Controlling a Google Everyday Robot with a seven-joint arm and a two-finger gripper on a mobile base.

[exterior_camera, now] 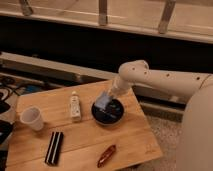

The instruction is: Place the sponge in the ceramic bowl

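The light-blue sponge [103, 99] hangs tilted over the far-left rim of the black ceramic bowl [108, 112], which stands on the wooden table [130, 137]. My gripper [111, 96] comes in from the right on the white arm and is opening at the sponge's upper right side, just above the bowl. The bowl's glossy dark inside shows below the sponge.
A white paper cup [32, 118] stands at the table's left. A small white bottle [75, 106] lies left of the bowl. A black flat box [54, 148] and a reddish-brown oblong item [106, 156] lie near the front edge. A dark ledge runs behind the table.
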